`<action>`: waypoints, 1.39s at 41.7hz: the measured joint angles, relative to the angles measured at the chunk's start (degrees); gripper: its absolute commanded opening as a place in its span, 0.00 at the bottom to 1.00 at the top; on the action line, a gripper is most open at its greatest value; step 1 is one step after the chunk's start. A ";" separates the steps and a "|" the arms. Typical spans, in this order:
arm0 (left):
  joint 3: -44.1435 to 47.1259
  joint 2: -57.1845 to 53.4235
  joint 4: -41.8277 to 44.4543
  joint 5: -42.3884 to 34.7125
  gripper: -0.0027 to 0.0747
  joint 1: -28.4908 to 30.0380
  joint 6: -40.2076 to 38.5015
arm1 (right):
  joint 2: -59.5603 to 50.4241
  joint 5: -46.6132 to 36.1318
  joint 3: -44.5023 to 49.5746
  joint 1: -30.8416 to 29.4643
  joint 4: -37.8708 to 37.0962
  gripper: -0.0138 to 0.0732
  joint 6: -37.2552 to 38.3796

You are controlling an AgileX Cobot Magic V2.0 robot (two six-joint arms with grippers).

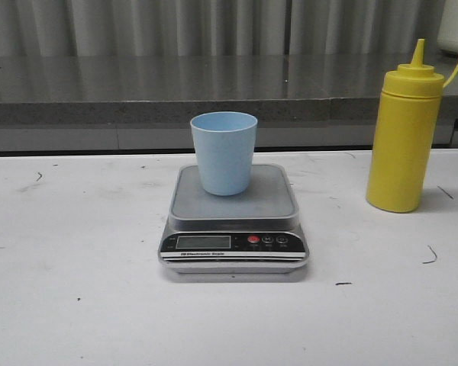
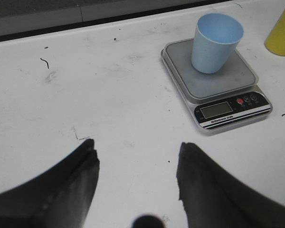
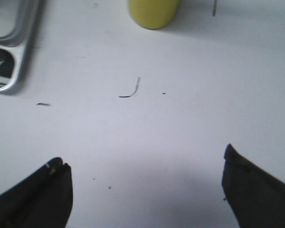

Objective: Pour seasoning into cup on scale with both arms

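The light blue cup [image 1: 224, 152] stands upright on the grey platform of the scale [image 1: 235, 217] at the table's middle. The yellow seasoning bottle [image 1: 404, 137] stands upright to the right of the scale, its strap hanging off the nozzle. Neither gripper shows in the front view. In the left wrist view my left gripper [image 2: 137, 152] is open and empty over bare table, with the cup [image 2: 215, 42] and scale [image 2: 228, 95] well ahead of it. In the right wrist view my right gripper [image 3: 145, 164] is open wide and empty, with the bottle's base [image 3: 153, 12] ahead.
A grey stone ledge [image 1: 137, 91] runs along the back of the white table [image 1: 76, 290]. The scale's corner [image 3: 7, 52] shows in the right wrist view. Small dark scuff marks [image 3: 130, 90] dot the tabletop.
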 measured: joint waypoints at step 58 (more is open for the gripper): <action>0.00 0.00 0.00 0.10 0.01 0.00 0.00 | -28.26 12.03 0.37 0.13 4.41 0.08 -4.90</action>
